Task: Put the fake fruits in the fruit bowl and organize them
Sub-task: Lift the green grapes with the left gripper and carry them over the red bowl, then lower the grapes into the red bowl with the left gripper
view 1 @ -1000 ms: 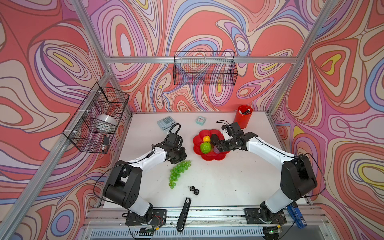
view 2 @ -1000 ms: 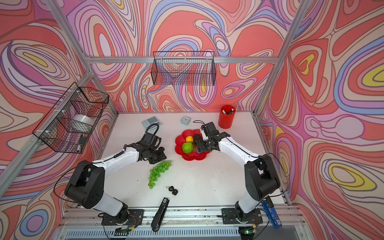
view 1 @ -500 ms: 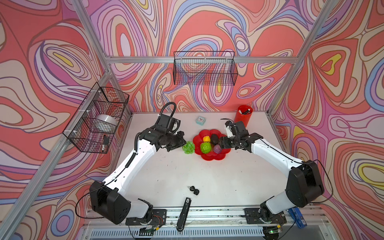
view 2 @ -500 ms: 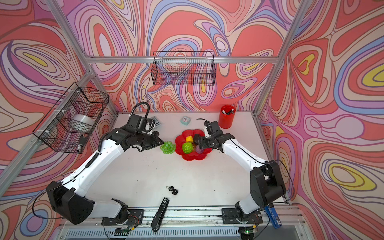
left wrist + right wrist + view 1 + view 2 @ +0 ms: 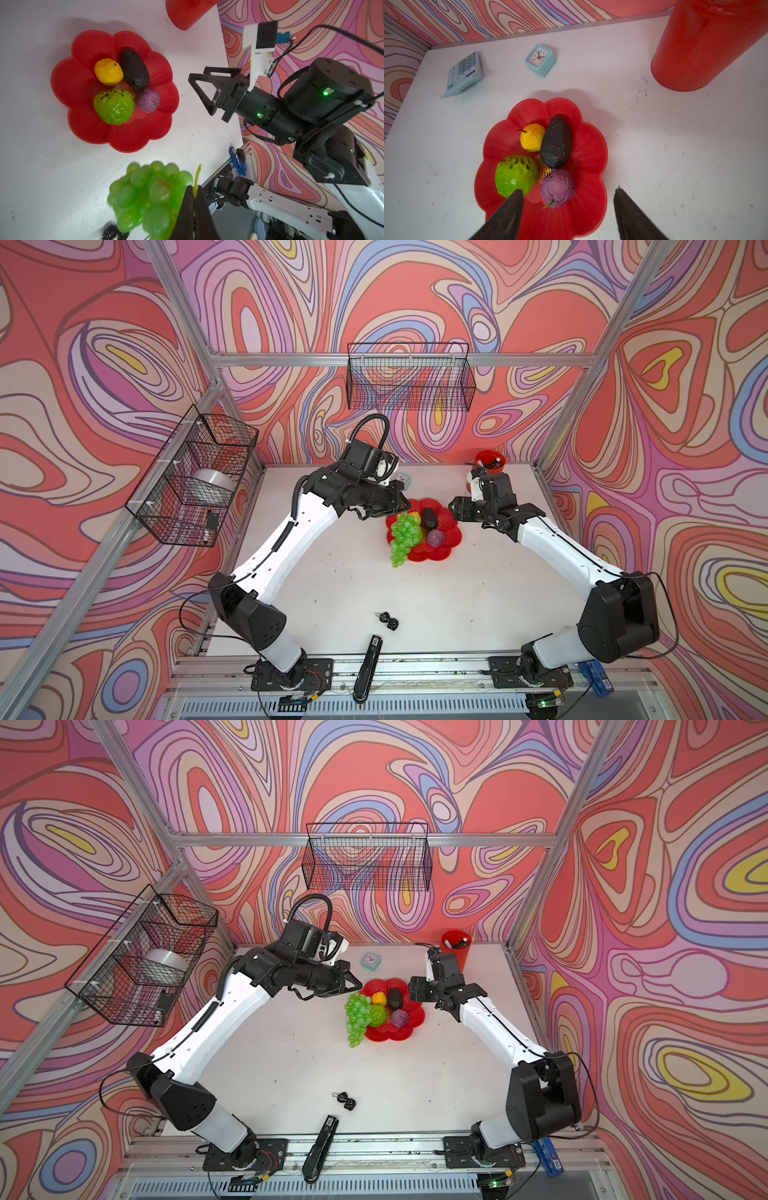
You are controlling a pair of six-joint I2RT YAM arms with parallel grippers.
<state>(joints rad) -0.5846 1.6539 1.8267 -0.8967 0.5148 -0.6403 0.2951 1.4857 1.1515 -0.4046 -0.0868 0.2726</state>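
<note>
Done: four fruits lie in the bowl (image 5: 591, 166), clustered at its centre: yellow fruit (image 5: 532, 137), avocado (image 5: 556, 142), purple ball (image 5: 558, 190), green fruit (image 5: 516, 175).
Left to do: the grapes (image 5: 149, 197) hang below your left jaws, off the counter (image 5: 374, 585), by the rim nearest those jaws. They are not in yet.
Left jaws: pressed together on the grape stem.
Right jaws: spread, empty, raised just beside the opposite rim.
Room: the bare lobes face your left jaws, and I judge that the easiest spot.
Edges: the bunch is long and may drape over the scalloped rim. The cup (image 5: 708, 45) stands behind your right jaws, apart.
</note>
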